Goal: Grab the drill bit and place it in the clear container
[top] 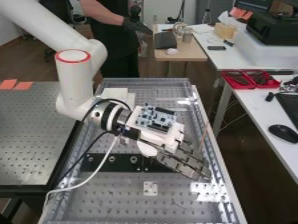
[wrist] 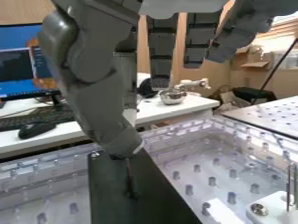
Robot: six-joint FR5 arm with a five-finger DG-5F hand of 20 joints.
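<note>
White and jointed, a robot arm [top: 80,75] angles down from the upper left in the high view, its dark grey hand [top: 179,162] poised above a perforated board [top: 120,202] with raised clear edges. Beyond it lies a white desk [top: 249,117] holding a black mouse [top: 284,133] and 2 red trays [top: 237,80]. The hand is closed in a pinch in the wrist view, where the thumb [wrist: 100,107] and a finger meet at their tips around what appears to be the drill bit [wrist: 130,175], a thin, dark shape pointing down over a black bar [wrist: 169,205]. Whether the bit touches the bar cannot be told. The other fingers [wrist: 161,52] hang nearly straight, apart from the thumb. On the board, 2 slim metal pins [wrist: 289,185] stand upright at a white block [wrist: 269,206]. A circuit board [top: 156,118] sits atop the hand's white mount, and 2 orange slips [top: 23,86] lie on the dark table [top: 33,130] alongside.
</note>
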